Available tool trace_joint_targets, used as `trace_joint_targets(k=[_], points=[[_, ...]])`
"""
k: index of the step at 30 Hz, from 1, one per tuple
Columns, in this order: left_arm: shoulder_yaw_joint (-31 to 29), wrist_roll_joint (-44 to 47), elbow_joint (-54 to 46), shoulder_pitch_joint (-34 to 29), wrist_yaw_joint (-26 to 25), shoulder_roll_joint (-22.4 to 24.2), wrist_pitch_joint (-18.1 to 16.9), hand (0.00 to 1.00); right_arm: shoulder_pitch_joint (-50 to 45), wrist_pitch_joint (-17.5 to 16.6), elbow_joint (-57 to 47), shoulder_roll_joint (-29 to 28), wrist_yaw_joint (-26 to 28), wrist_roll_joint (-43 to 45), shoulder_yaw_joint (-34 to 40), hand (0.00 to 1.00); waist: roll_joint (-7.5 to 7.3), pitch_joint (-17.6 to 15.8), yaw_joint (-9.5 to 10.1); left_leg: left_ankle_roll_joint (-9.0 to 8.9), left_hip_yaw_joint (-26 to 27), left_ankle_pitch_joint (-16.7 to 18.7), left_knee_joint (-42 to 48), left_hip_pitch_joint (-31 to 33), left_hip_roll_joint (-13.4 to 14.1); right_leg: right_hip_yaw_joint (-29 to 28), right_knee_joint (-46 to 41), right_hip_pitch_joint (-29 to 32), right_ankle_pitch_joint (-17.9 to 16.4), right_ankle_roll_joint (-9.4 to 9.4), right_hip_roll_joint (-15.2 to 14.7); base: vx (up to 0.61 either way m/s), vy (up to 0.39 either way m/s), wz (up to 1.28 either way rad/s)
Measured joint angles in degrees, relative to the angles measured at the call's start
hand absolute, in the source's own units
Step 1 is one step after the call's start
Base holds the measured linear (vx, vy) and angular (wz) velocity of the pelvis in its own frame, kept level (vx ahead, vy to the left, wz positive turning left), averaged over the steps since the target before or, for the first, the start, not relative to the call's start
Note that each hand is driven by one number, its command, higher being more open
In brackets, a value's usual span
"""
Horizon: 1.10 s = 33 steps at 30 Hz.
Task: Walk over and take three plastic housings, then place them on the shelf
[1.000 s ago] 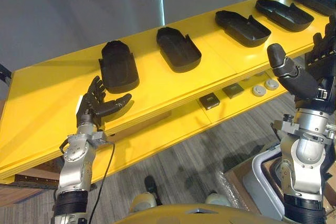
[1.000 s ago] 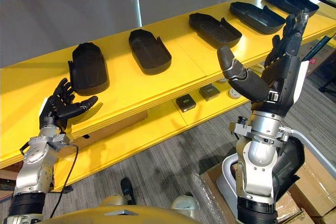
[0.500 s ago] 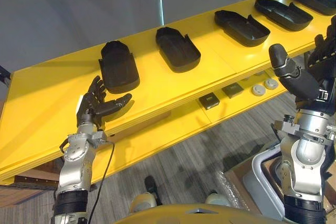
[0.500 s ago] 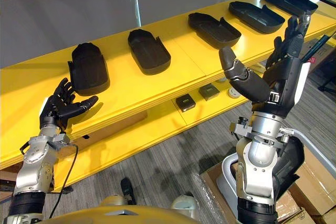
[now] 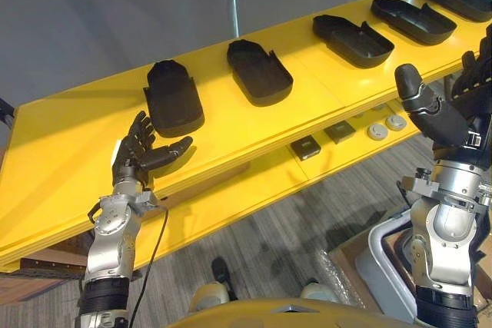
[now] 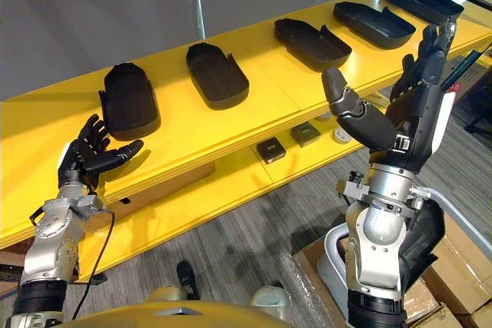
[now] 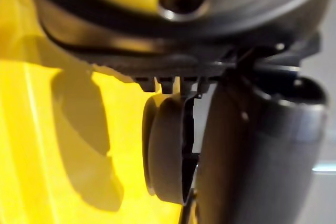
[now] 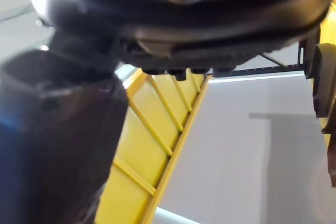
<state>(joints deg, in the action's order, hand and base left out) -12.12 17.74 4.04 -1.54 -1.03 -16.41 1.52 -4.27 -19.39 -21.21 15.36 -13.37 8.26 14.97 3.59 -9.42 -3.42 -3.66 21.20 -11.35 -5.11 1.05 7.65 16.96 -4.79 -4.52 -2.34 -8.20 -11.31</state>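
Several black plastic housings lie in a row on the upper yellow shelf [image 5: 92, 132]. The nearest housing [image 5: 174, 97] is at the left, then a second housing [image 5: 259, 71], a third housing [image 5: 354, 38] and more to the right, such as a fourth housing [image 5: 411, 20]. My left hand [image 5: 137, 152] is open, held over the shelf's front edge just short of the nearest housing, empty. My right hand [image 6: 400, 109] is raised in front of the shelf at the right, fingers straight and thumb spread, holding nothing.
A lower yellow shelf [image 5: 254, 182] carries small square parts [image 5: 307, 147] and round white parts [image 5: 387, 126]. Cardboard boxes [image 6: 453, 263] and a grey bin [image 5: 384, 255] stand on the carpet at the lower right. A grey wall rises behind the shelves.
The view has drifted slightly, shifting the housings a little left and up. Both hands stay open and about where they were.
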Motion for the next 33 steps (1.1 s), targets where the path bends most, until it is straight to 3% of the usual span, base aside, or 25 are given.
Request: trace_joint_targets(k=[6,8,10,14,18,21,26,27,29,32,33], points=[[-2.6,-9.7,-1.2,-0.2,-11.5,0.0,-0.1,1.0,-1.7,-0.1,0.0,-2.4,-0.9,-0.6,-1.1,1.0,-0.01,0.0,0.09,0.15,0.2,-0.1,0.0,0.0,0.3,-0.1,1.0,-0.7,0.8,-0.21,0.4,0.0,0.0,-0.01],[-5.3,-9.7,-7.0,-1.7,-13.9,0.5,-0.2,1.0,-2.9,-0.1,0.0,-3.2,-2.0,-1.3,-2.3,1.0,-0.04,0.0,0.16,0.15,0.2,-0.1,0.0,0.1,0.3,0.0,1.0,-0.7,0.8,-0.21,0.5,0.02,-0.004,0.01],[-7.5,-9.7,-17.4,-4.2,-15.0,1.7,-3.1,1.0,-4.1,0.9,0.0,-4.8,-3.6,-4.5,-2.4,1.0,-0.09,0.0,0.61,0.14,0.1,-0.1,0.0,0.1,0.3,0.0,1.0,-0.7,0.8,-0.21,0.5,0.02,-0.003,0.01],[-7.9,-7.7,-35.0,-8.5,-12.4,7.0,-13.6,1.0,-4.5,6.4,0.0,-5.0,-4.7,-12.1,-3.3,1.0,-0.01,0.1,0.83,-0.21,1.2,0.3,0.0,-1.0,0.5,-1.2,1.0,-0.8,0.8,-0.18,0.5,0.0,0.0,-0.12],[-2.4,-1.6,-42.0,-13.0,-7.2,10.9,-19.3,1.0,-6.8,10.3,-0.1,-6.2,-4.4,-12.5,-3.9,1.0,0.04,0.2,0.38,-1.03,5.1,1.3,0.0,-3.1,1.5,-5.0,1.8,-0.1,0.8,0.46,1.3,-0.01,-0.007,-0.52],[2.6,0.1,-42.6,-15.8,-3.7,11.5,-20.3,1.0,-10.3,12.9,-0.1,-7.1,-4.3,-12.3,-3.2,1.0,-0.12,0.3,-0.58,-1.68,9.6,1.8,0.0,-3.9,2.8,-9.5,2.2,2.3,1.5,0.94,2.4,0.01,-0.023,-0.88],[8.3,0.0,-39.4,-16.7,-3.8,11.2,-20.3,1.0,-17.7,13.6,-0.3,-7.3,-2.2,-7.6,0.8,1.0,-1.23,0.5,-5.1,-3.25,16.7,3.8,0.6,-7.4,4.2,-17.6,4.4,3.8,4.2,1.32,4.5,0.05,-0.014,-0.95],[8.8,-0.2,-38.2,-16.1,-4.7,10.8,-20.3,1.0,-19.1,13.6,-0.8,-7.3,-1.8,-7.2,1.7,1.0,-1.54,0.5,-5.47,-3.5,14.5,6.7,3.3,-7.3,4.1,-20.5,4.6,4.4,4.6,1.63,5.0,0.07,-0.016,-1.32],[8.9,-0.5,-37.5,-16.0,-9.1,8.9,-20.0,1.0,-19.8,12.3,-1.9,-7.1,0.0,-4.5,2.4,1.0,-1.48,0.6,-4.75,-3.01,-0.2,16.2,12.4,-3.5,2.0,-27.2,4.8,6.1,5.3,2.84,6.6,0.06,-0.002,-1.78],[8.0,-2.1,-37.6,-16.0,-12.1,8.6,-20.0,1.0,-19.3,10.9,-1.8,-5.7,2.3,-2.2,2.2,1.0,-0.42,0.8,-3.02,-2.29,-11.2,22.9,20.5,-1.0,0.8,-32.1,4.2,7.6,6.0,2.77,9.0,0.06,0.052,-1.26],[7.5,-2.2,-37.6,-16.0,-12.1,8.7,-20.0,1.0,-18.7,10.5,-1.3,-5.0,2.4,-2.3,1.9,1.0,-0.2,0.9,-2.93,-2.18,-11.8,24.0,21.8,-0.3,1.1,-32.6,4.0,8.0,6.3,2.29,9.4,0.05,0.05,-0.64]])
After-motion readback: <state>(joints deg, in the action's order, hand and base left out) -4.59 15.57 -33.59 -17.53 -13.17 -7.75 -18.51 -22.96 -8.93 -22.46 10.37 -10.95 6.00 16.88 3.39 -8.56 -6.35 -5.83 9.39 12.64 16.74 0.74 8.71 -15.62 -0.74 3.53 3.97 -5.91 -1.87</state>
